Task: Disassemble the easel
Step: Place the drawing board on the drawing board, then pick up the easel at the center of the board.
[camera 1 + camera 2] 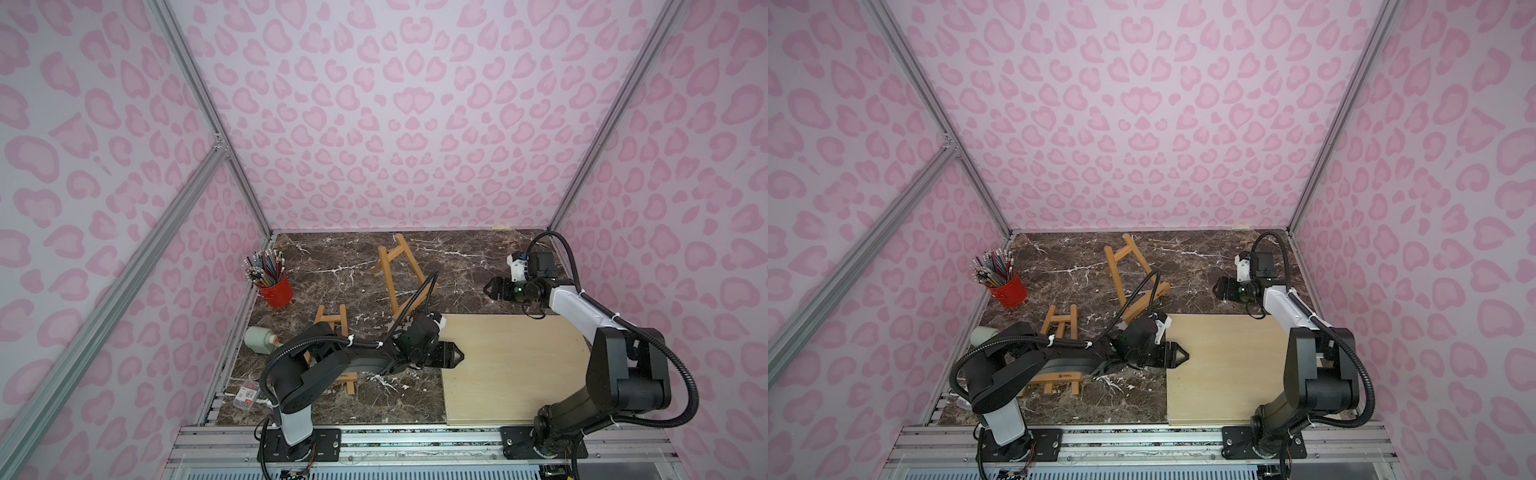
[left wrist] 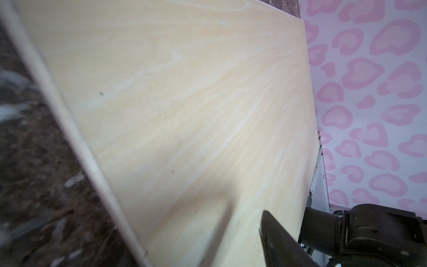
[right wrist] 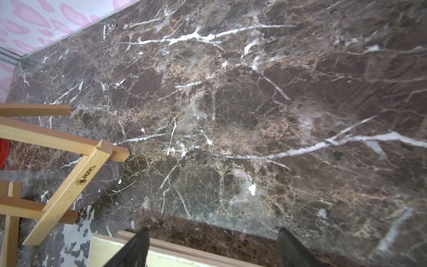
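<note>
Two wooden easel frames show in both top views. One stands tilted at the back centre [image 1: 399, 274] [image 1: 1125, 272]. The other [image 1: 332, 326] [image 1: 1061, 326] lies at the left, partly hidden under my left arm. A pale wooden board [image 1: 515, 370] [image 1: 1229, 370] lies flat on the right of the table. My left gripper [image 1: 455, 356] [image 1: 1179, 355] hovers open over the board's left edge with nothing in it. The left wrist view shows only one of its fingers [image 2: 277, 240] above the board [image 2: 184, 104]. My right gripper [image 1: 490, 288] [image 3: 212, 249] is open and empty above bare marble, to the right of the back easel [image 3: 67, 185].
A red cup of pencils [image 1: 274, 284] stands at the back left. A grey-green cylinder [image 1: 259, 340] and a small clear packet [image 1: 246, 395] lie by the left wall. Pink patterned walls close three sides, and a metal rail [image 1: 415, 440] runs along the front.
</note>
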`<action>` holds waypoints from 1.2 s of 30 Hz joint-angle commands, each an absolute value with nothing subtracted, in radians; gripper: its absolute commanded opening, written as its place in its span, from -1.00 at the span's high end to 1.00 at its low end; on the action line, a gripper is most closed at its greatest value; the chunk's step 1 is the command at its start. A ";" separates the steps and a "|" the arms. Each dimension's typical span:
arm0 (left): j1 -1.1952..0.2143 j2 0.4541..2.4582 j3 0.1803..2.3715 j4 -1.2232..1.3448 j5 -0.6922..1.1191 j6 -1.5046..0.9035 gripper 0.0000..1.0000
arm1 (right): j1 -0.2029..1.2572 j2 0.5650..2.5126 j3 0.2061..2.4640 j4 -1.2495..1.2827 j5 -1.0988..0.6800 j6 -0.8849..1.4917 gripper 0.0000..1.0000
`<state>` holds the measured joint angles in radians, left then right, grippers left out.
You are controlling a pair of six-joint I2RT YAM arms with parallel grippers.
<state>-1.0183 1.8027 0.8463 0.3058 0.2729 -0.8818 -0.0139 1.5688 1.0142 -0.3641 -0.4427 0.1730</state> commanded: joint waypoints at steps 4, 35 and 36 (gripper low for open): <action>-1.044 1.780 0.877 -0.012 0.194 -0.834 -0.48 | -0.006 1.575 0.994 -0.339 -0.454 0.178 -0.76; -1.024 1.233 0.723 -0.272 -0.266 -0.660 -0.74 | 0.412 1.809 1.136 0.048 -0.482 -0.046 -0.71; -1.013 1.203 0.710 -0.275 -0.272 -0.653 -0.75 | 0.421 1.830 1.154 0.056 -0.480 -0.065 -0.71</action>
